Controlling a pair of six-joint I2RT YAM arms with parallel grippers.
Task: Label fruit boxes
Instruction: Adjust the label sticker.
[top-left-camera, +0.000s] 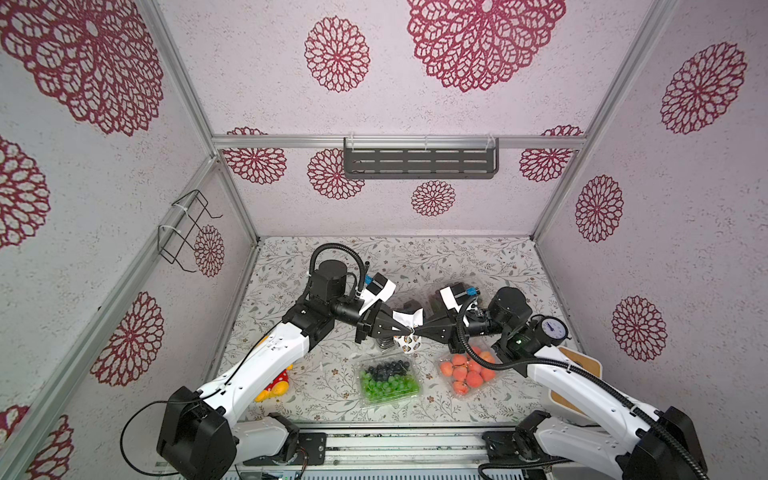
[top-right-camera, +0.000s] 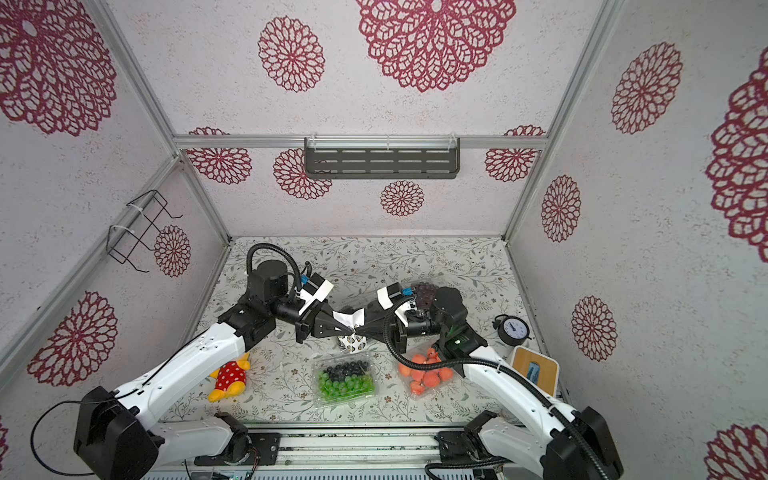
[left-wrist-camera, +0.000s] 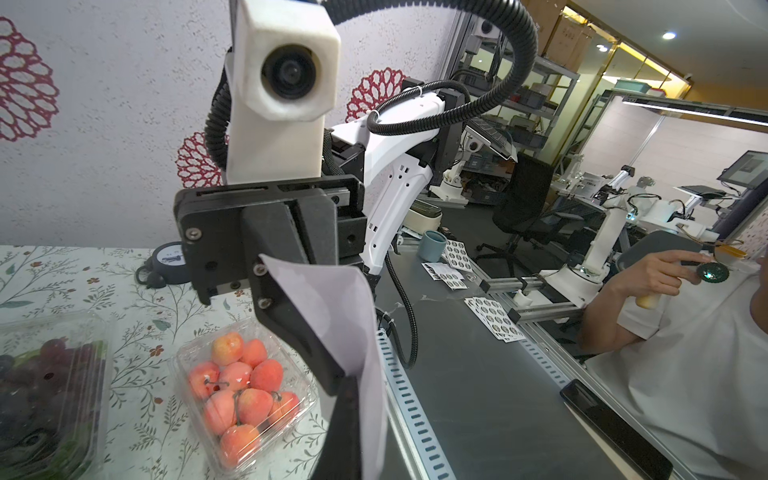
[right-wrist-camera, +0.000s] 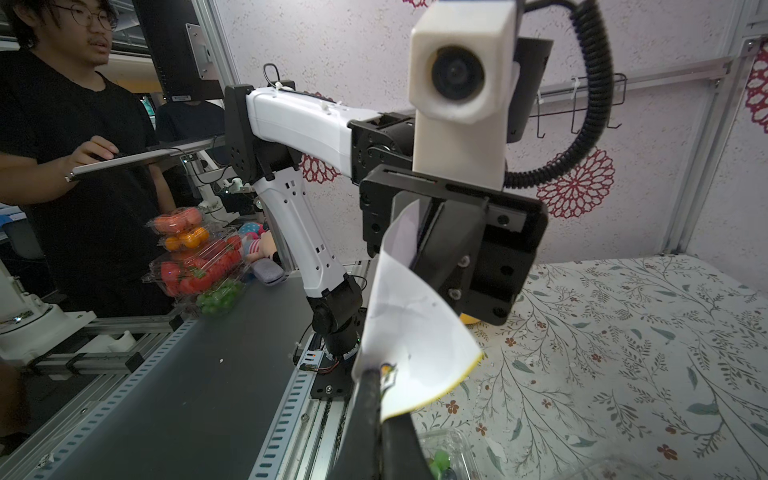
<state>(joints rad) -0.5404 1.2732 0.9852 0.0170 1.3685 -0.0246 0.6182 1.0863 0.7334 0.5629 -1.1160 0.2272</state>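
Labelling is only starting; no box is showing a sticker yet
The left gripper (top-left-camera: 410, 330) and right gripper (top-left-camera: 417, 331) are both pinching the sticker sheet (top-left-camera: 406, 319) in mid-air, while the green-and-blue box (top-left-camera: 388, 380) and orange-red box (top-left-camera: 467, 372) are waiting just below on the table (top-left-camera: 324, 386)

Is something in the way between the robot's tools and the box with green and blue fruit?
Just the sticker sheet. The left tool and right tool both pinch it, tip to tip, in the air beyond the box of green and blue fruit. Nothing else visible lies between them and that box.
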